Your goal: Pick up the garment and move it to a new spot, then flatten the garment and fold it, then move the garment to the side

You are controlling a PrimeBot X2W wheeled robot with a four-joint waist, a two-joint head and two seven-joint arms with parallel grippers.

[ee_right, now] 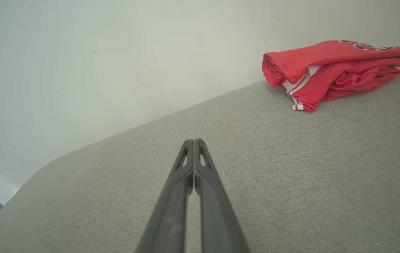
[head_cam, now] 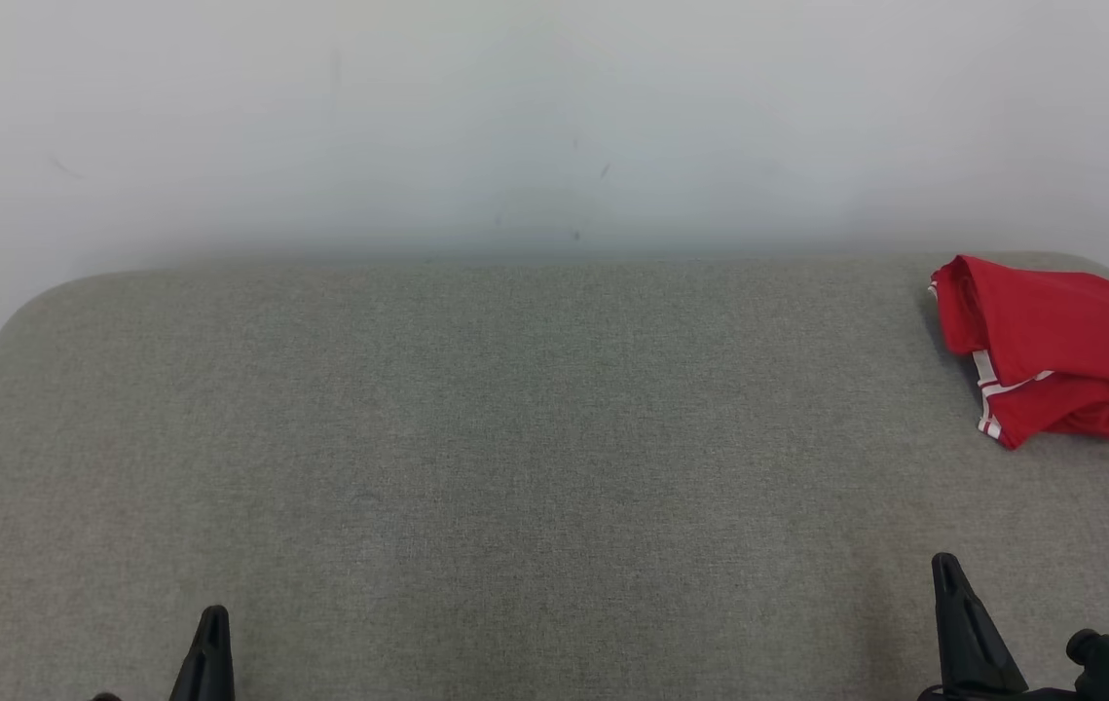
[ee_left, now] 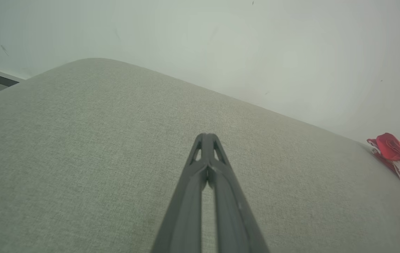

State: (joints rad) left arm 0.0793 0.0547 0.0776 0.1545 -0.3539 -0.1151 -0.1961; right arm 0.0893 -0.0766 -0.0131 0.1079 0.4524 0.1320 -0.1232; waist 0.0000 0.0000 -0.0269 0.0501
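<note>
Red garment (head_cam: 1051, 341): one, folded, right on grey cushion (head_cam: 515, 438). Left hand (ee_left: 206, 137), right hand (ee_right: 193, 142): both clenched, tips together.

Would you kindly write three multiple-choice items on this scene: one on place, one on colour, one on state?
1. Where on the grey padded surface is the garment? A. far right corner B. centre C. near left corner
2. What is its main colour? A. blue B. red C. green
3. How are the left claw and right claw? A. shut, empty B. wide open C. shut on the garment
Answers: 1 A, it lies by the wall, far right; 2 B, red cloth, white trim; 3 A, fingertips meet, nothing between.
</note>
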